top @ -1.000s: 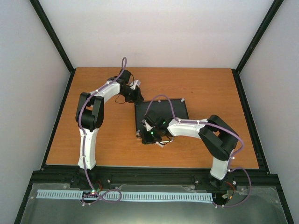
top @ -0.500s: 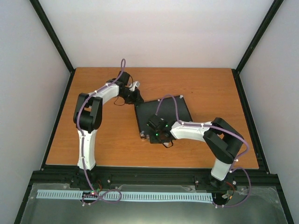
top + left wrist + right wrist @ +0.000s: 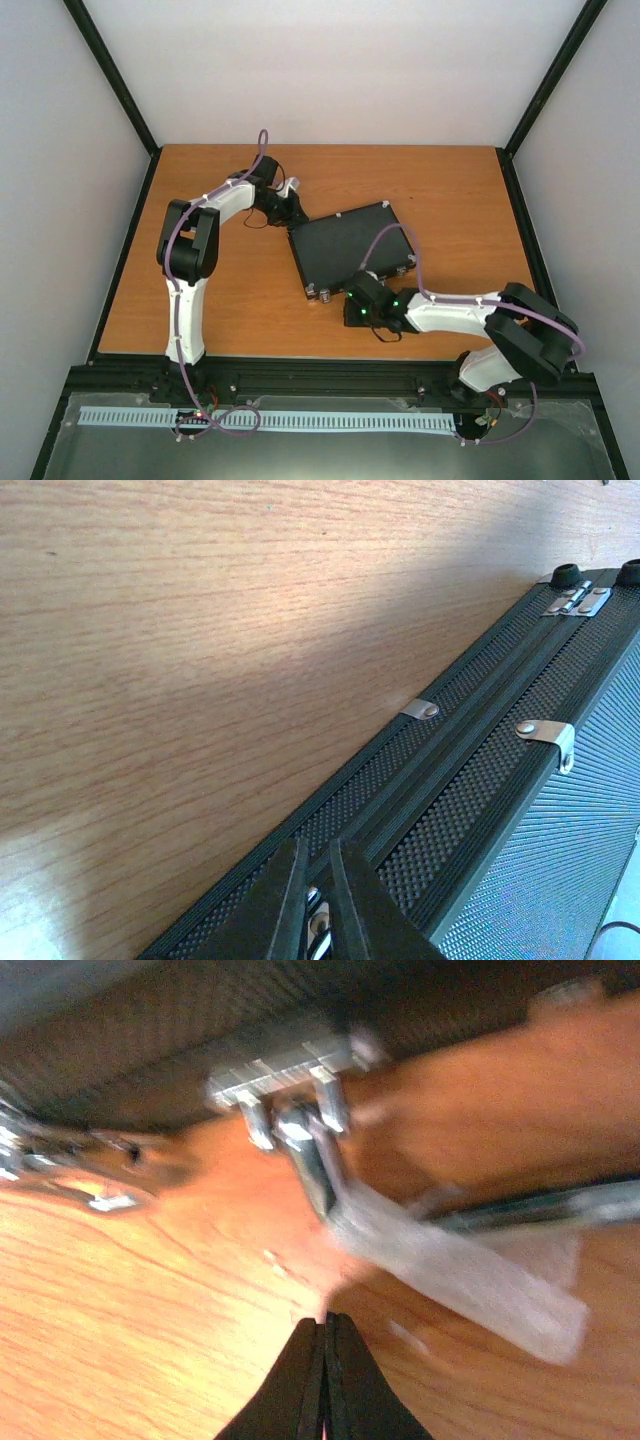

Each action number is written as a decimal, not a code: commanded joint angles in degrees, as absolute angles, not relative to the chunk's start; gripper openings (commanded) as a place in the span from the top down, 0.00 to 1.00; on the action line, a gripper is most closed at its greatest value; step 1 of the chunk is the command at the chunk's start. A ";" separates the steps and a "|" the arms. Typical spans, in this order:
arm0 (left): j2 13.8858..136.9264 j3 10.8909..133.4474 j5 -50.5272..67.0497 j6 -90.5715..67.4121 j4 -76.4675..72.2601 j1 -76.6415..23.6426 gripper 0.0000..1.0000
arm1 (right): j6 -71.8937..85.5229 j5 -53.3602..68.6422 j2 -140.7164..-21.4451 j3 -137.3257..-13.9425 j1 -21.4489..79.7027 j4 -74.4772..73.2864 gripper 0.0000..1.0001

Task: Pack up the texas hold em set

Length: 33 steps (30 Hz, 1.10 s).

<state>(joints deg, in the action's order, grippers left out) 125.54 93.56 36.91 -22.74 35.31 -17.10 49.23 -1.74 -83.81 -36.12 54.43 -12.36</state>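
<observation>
Nearest me, the right gripper (image 3: 324,1325) hangs low over the wooden table (image 3: 220,320) with its two fingers pressed flat together and nothing between them. It sits just off the near edge of the briefcase (image 3: 345,245), not touching it. From its own camera the tips point at that edge, where the silver hardware (image 3: 285,1065) shows only as a blur, with bare wood between the tips and the metal. The black case lies closed and flat around the middle of the table, skewed so that its near-left corner points towards the arms. At its far-left corner is the left gripper (image 3: 315,895), pushed up against the textured side wall that carries the small silver hinges (image 3: 421,709). Its fingers are drawn in to a thin slit in which a bit of bright metal shows. Whether they are truly pinching that metal I cannot tell.
</observation>
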 commanded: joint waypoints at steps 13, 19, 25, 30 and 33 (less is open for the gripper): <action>131.15 97.37 35.08 -23.03 42.89 -17.31 0.90 | 46.93 4.39 -87.88 -28.39 54.93 22.33 0.97; 131.82 96.73 34.90 -23.24 42.33 -17.31 0.90 | 46.48 3.35 -87.58 -28.00 54.82 21.35 0.97; 131.59 96.59 34.28 -22.60 42.93 -17.31 0.90 | 46.61 3.39 -90.33 -28.47 54.45 22.59 0.97; 131.66 96.53 34.17 -22.44 43.08 -17.31 0.90 | 46.39 3.60 -93.36 -30.00 53.91 22.47 0.97; 131.66 96.50 34.31 -22.52 43.02 -17.31 0.91 | 46.78 2.07 -94.97 -30.85 53.54 21.74 0.97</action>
<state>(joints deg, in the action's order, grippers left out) 130.89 97.14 33.98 -22.92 38.33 -16.58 47.40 6.11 -91.15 -29.30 54.26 21.52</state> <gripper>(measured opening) 0.094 0.029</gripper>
